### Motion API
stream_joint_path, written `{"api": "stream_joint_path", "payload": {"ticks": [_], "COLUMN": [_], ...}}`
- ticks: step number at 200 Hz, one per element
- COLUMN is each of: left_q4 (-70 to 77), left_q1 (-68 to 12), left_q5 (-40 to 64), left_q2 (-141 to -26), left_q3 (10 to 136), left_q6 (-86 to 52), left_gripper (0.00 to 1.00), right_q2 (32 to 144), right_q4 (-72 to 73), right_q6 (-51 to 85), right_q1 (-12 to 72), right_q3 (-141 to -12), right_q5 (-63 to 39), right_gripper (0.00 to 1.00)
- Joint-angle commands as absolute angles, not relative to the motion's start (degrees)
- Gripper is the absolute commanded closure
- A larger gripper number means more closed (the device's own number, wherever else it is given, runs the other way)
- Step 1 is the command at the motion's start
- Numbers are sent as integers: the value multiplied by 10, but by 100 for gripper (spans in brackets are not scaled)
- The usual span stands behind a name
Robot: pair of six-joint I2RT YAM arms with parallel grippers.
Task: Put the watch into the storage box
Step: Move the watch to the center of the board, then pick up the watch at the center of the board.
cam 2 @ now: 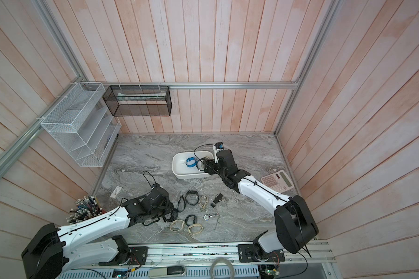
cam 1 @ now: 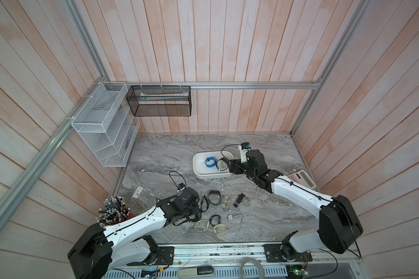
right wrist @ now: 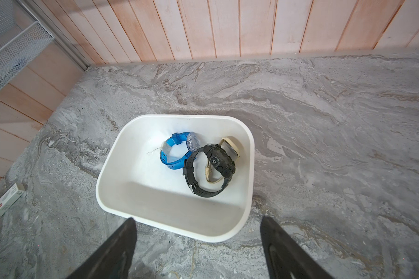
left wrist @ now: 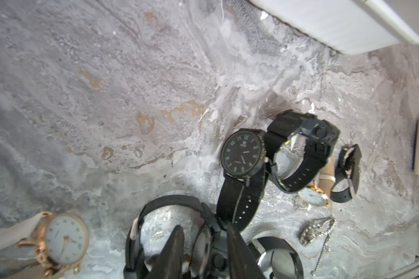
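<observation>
The white storage box sits mid-table and holds a blue watch, a black watch and a beige one. My right gripper hangs open just short of the box's near right rim, with nothing in it. Several more watches lie at the front centre. My left gripper reaches into them and is partly open at the case of a black watch, which stands on edge between the fingers. The watch's strap loops ahead of them.
Near that watch lie a black round-dial watch, a chunky black watch, a rose-gold watch and a silver chain. A pencil cup stands front left, a calculator right and a small white carton left. A wire rack and a black mesh basket hang on the walls.
</observation>
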State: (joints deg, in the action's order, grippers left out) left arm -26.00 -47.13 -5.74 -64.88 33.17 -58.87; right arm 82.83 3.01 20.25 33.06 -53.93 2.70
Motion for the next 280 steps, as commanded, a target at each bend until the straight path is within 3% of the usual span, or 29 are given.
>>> {"api": "stream_joint_path", "payload": {"ticks": [1, 47, 140, 220, 252, 280], "left_q4": [-290, -324, -294, -317, -345, -334], "left_q1": [-468, -444, -432, -428, -424, -416], "left_q5": [-56, -47, -16, -30, -43, -27], "left_q2": [-637, -591, -693, -669, -613, -624], "left_q3": [344, 319, 320, 334, 335, 314], "left_q6": [-559, -536, -502, -504, -510, -505], "left_gripper": [66, 61, 61, 65, 56, 55], "right_q2": [816, 819, 800, 797, 797, 799], "right_q4": [32, 32, 20, 22, 24, 25], "right_q6": [198, 201, 201, 200, 200, 201], "right_q1": [327, 327, 326, 326, 326, 326], "right_q3": [-535, -535, -528, -526, -523, -524], "right_q5": [30, 25, 38, 39, 39, 37], "right_gripper": [18, 18, 18, 18, 18, 18]}}
